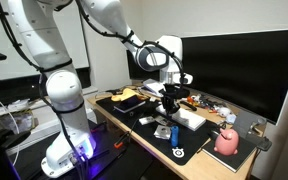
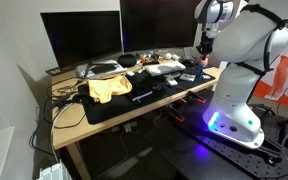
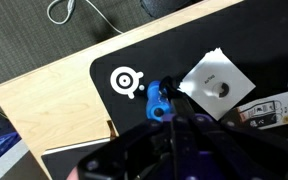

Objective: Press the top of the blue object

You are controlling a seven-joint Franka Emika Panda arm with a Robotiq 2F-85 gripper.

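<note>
The blue object (image 3: pixel 156 101) is a small bright-blue stubby cylinder standing upright on the black desk mat, next to a white round logo (image 3: pixel 127 80). In the wrist view my gripper (image 3: pixel 168 98) has its dark fingers pressed together, and their tip sits right at the blue object's right side. In an exterior view the gripper (image 1: pixel 170 101) hangs a little above the mat, over the blue object (image 1: pixel 174 133). It also shows in an exterior view (image 2: pixel 204 55) near the monitors. I cannot tell whether it touches the object.
A white square packet (image 3: pixel 216 85) lies just right of the blue object. A pink rounded object (image 1: pixel 227 142) sits near the desk end. Monitors (image 1: pixel 234 65) stand behind. A yellow cloth (image 2: pixel 109 88), cables and small items crowd the mat. The wooden desk edge (image 3: pixel 54 100) is close.
</note>
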